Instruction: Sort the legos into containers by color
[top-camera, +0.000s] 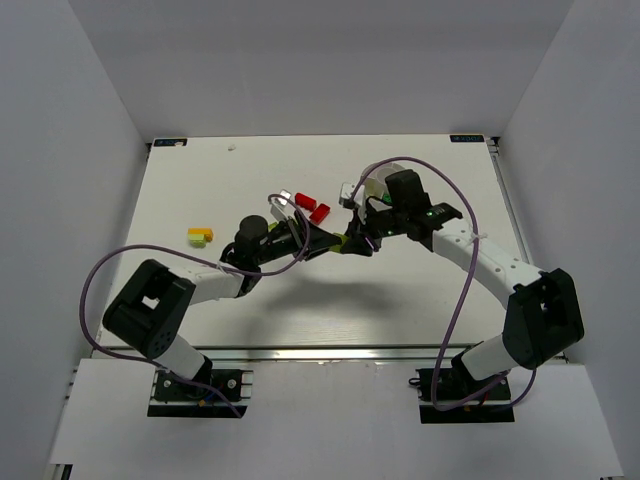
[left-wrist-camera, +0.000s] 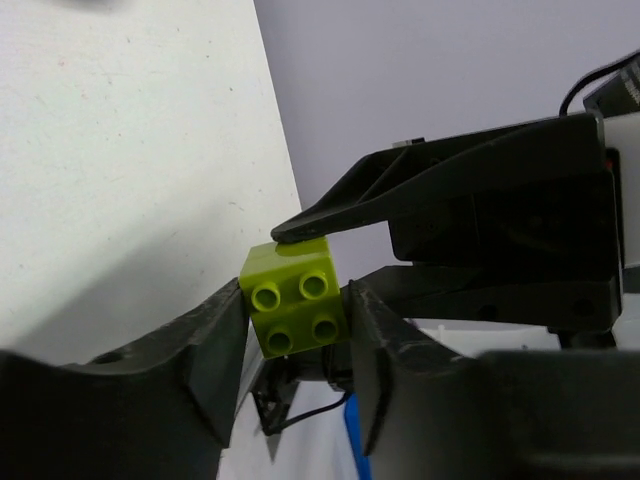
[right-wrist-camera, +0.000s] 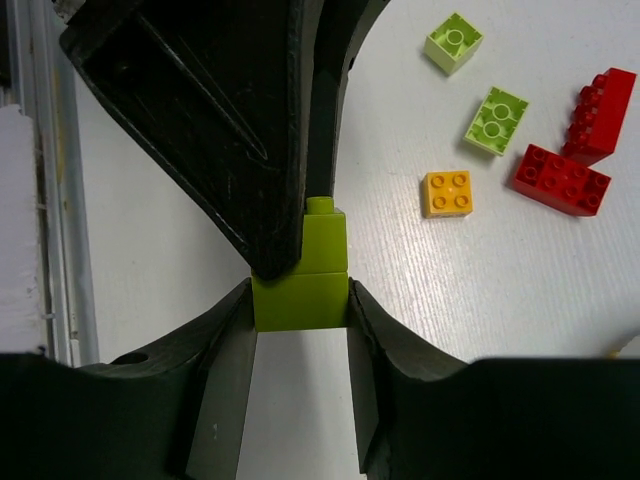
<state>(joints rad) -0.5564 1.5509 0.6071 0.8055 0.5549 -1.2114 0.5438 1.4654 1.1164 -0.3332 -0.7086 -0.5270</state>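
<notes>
A yellow-green lego (top-camera: 343, 240), two small pieces stacked, hangs above the table's middle where both arms meet. My right gripper (right-wrist-camera: 300, 305) is shut on its lower piece (right-wrist-camera: 300, 300). My left gripper (left-wrist-camera: 295, 320) has both fingers pressed against the sides of the same lego (left-wrist-camera: 295, 310), whose studs face the left wrist camera. On the table lie two red legos (right-wrist-camera: 560, 180), an orange one (right-wrist-camera: 447, 193) and two yellow-green ones (right-wrist-camera: 496, 120). A white round shape behind the right wrist (top-camera: 372, 186) looks like the dish of containers and is mostly hidden.
A yellow and a green brick (top-camera: 200, 236) lie together far left on the table. Both red bricks (top-camera: 312, 206) sit just behind the meeting grippers. Purple cables loop over both arms. White walls enclose the table on three sides.
</notes>
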